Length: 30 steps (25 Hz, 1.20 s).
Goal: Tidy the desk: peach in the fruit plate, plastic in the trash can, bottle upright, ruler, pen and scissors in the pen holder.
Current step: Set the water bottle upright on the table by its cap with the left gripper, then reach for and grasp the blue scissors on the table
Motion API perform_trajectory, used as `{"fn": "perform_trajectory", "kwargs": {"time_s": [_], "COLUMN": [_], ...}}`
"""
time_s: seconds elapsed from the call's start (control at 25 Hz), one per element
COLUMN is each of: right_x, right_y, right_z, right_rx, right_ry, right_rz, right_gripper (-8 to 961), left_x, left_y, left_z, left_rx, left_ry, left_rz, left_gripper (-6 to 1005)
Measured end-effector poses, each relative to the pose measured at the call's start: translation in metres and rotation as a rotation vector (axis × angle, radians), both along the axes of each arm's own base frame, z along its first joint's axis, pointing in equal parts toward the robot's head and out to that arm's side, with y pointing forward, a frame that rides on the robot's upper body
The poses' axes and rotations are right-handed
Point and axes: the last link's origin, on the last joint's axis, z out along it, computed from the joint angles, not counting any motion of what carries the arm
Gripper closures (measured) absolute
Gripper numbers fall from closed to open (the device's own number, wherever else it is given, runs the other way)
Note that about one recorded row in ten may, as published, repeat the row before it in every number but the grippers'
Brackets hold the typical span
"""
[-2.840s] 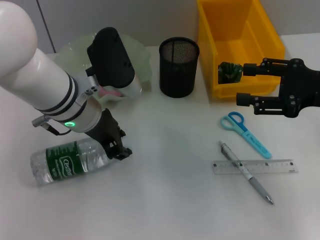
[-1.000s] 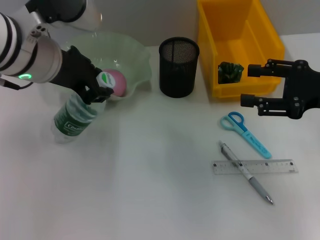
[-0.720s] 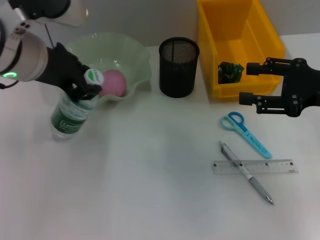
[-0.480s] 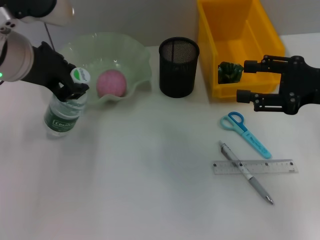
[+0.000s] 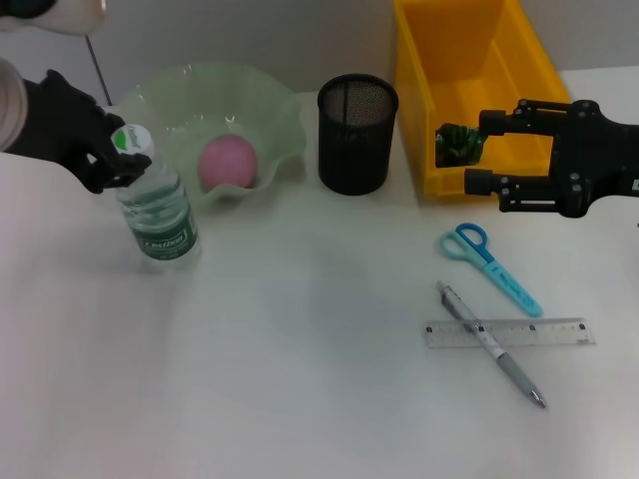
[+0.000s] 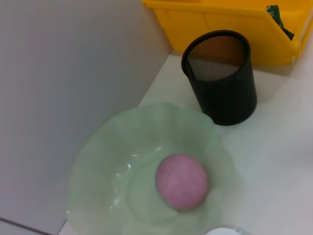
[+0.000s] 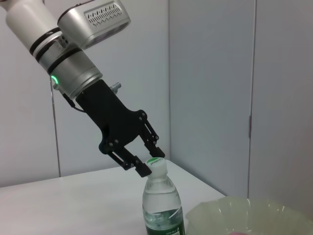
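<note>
The left gripper [image 5: 122, 160] is pinching the white cap of the bottle [image 5: 158, 212] between nearly closed fingers, standing it upright on the desk [image 5: 300, 379] just beside the fruit plate [image 5: 270, 110], where the peach [image 5: 228, 163] is already lying. The bottle step is looking nearly finished, so the next move is calling for a gentle release without tipping it. The right gripper [image 5: 477, 154] is hanging open over the trash can [image 5: 429, 60], above the scissors [image 5: 489, 261], pen [image 5: 489, 342] and ruler [image 5: 559, 331], which are waiting for the pen holder [image 5: 356, 135].
</note>
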Motion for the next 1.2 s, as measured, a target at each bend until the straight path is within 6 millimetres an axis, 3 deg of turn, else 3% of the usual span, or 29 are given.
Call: {"fn": "perform_trajectory", "kwargs": {"time_s": [0.88, 1.12, 1.2], "right_x": [-0.0047, -0.0051, -0.0051], "right_y": [0.004, 0.0041, 0.0041], "right_z": [-0.0006, -0.0012, -0.0013], "right_rx": [-0.006, -0.009, -0.009], "right_ry": [0.004, 0.003, 0.002], "right_rz": [-0.004, -0.003, -0.003], "right_gripper": [212, 212, 213], "left_x": [-0.0056, -0.0071, -0.0066], "left_y": [-0.0014, -0.0018, -0.0016], "left_z": [0.0064, 0.0064, 0.007], "left_rx": [0.012, 0.011, 0.014], "left_ry": [0.014, 0.014, 0.013], "left_rz": [0.014, 0.018, 0.016], "left_gripper": [645, 614, 485]}}
